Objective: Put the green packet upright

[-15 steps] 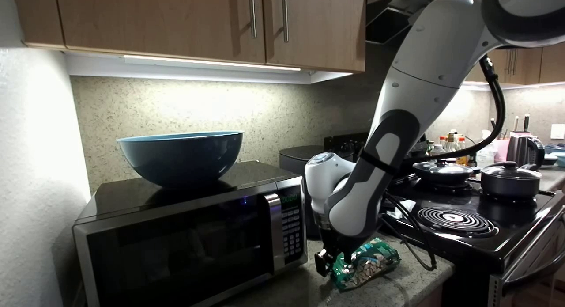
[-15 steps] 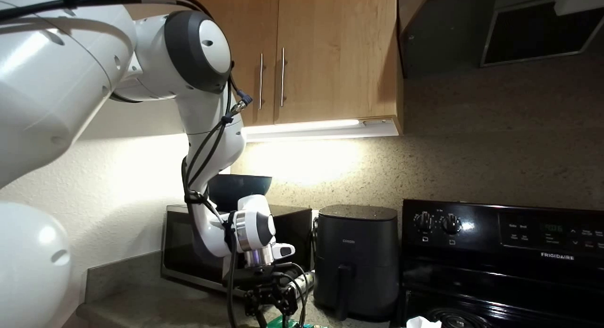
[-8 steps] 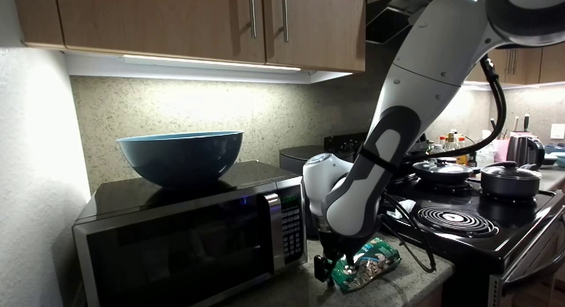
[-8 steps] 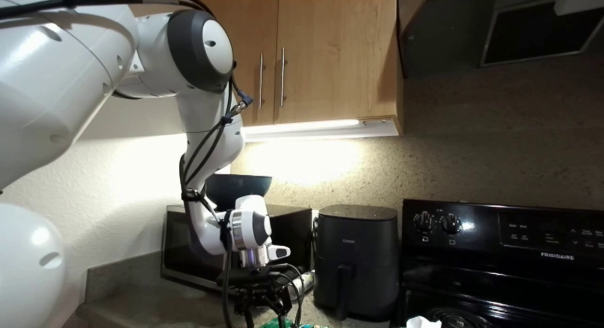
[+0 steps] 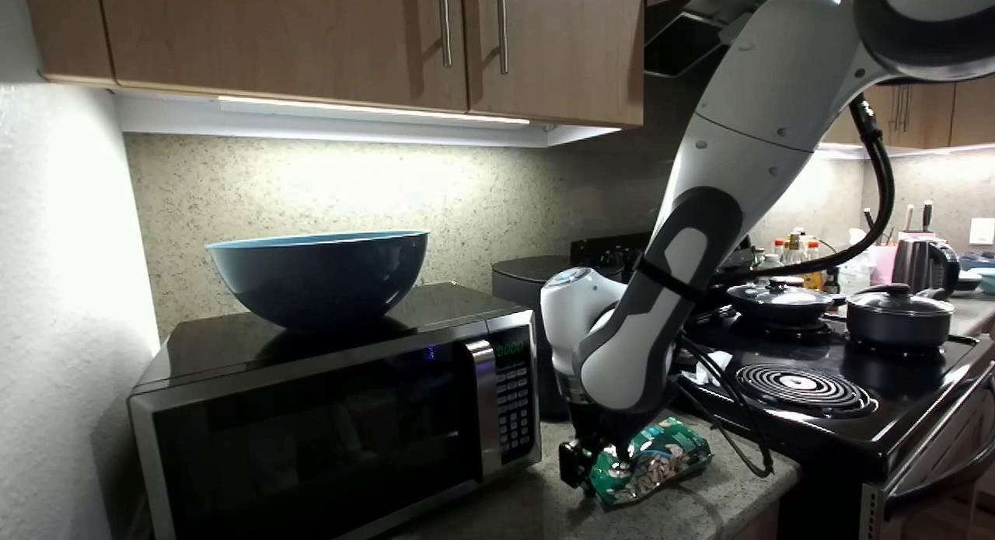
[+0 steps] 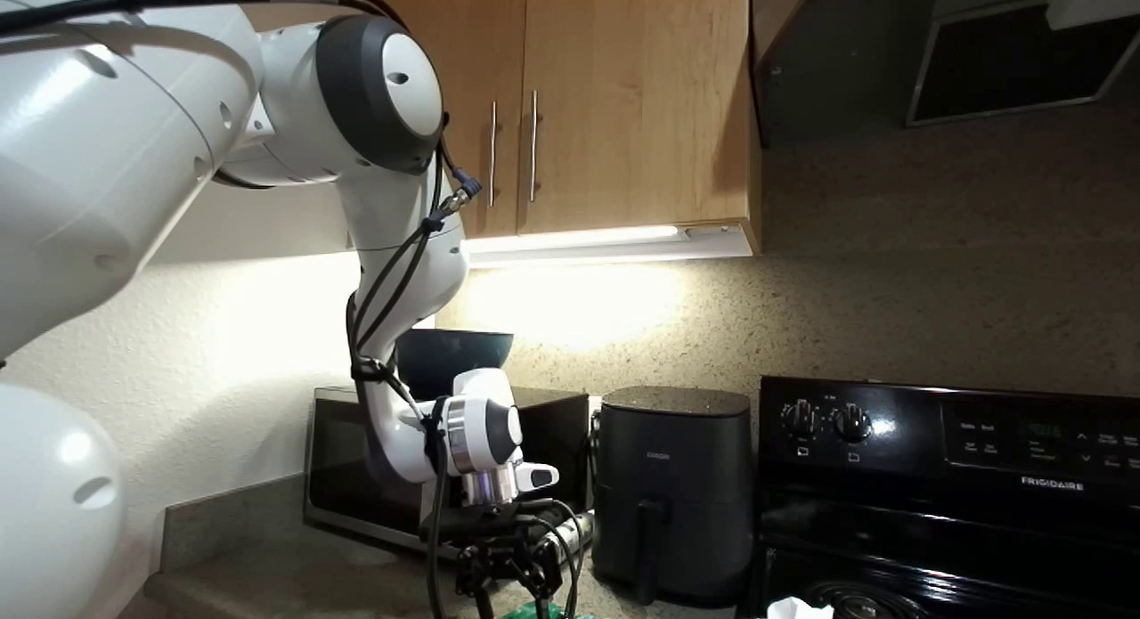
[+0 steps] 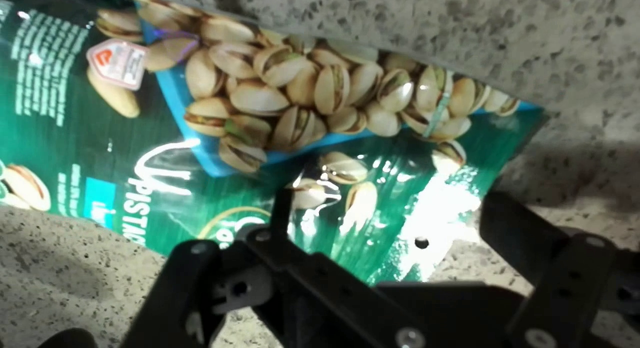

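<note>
1. Spread wide at the claw (image 7: pixel 389 198), with nothing pinched. Seemingly set with one finger (image 7: pixel 282 213) above the printed face of the green packet (image 7: pixel 280 132) and another finger (image 7: pixel 505 220) at or just past its end. Cannot tell whether touching the film.

2. On closing from here, might scrape over slick film rather than grip, from having a finger on top instead of beside an edge. Might then crumple the end or shove the packet sideways.

3. On lifting, might slip free, from pinching too shallow a fold. Once stood up, might topple, from a soft, uneven bottom.

4. For the packet itself, look below the claw: lying flat, not upright, with its near end under the gap between the fingers and its remaining length running out toward the edge of the counter (image 5: pixel 742 482) beside the stove (image 5: pixel 909 384).

5. Near the corner of that edge and the front edge, yet apart from both; on a hard shove, could slide that way.

6. Toward the counter's back corner, beware of knocking the microwave (image 5: pixel 334 423) by a sideways swing; seemingly near the claw in both exterior views.
</note>
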Controlling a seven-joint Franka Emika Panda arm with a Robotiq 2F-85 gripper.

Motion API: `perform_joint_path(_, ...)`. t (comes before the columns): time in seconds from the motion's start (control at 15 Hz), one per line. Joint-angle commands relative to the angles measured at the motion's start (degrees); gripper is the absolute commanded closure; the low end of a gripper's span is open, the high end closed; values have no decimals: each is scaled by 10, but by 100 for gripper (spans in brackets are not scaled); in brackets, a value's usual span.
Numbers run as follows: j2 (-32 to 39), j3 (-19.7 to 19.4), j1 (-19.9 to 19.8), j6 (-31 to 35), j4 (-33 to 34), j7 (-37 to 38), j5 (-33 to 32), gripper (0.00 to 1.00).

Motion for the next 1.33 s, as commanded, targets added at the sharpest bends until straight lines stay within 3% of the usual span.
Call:
perform_joint_path(0.0,-2,-19,1,17,-14,26,-8,35)
perform_joint_path(0.47,-2,-32,0,17,-10,25,-9,80)
perform_joint_path(0.67,-30,-8,-22,19,-24,-17,18,95)
perform_joint_path(0.87,-93,48,-72,44,-70,-108,80,100)
perform_joint_path(1.07,-165,106,-131,83,-129,-223,176,96)
perform_joint_path(1.27,-222,222,-241,109,-169,-343,316,97)
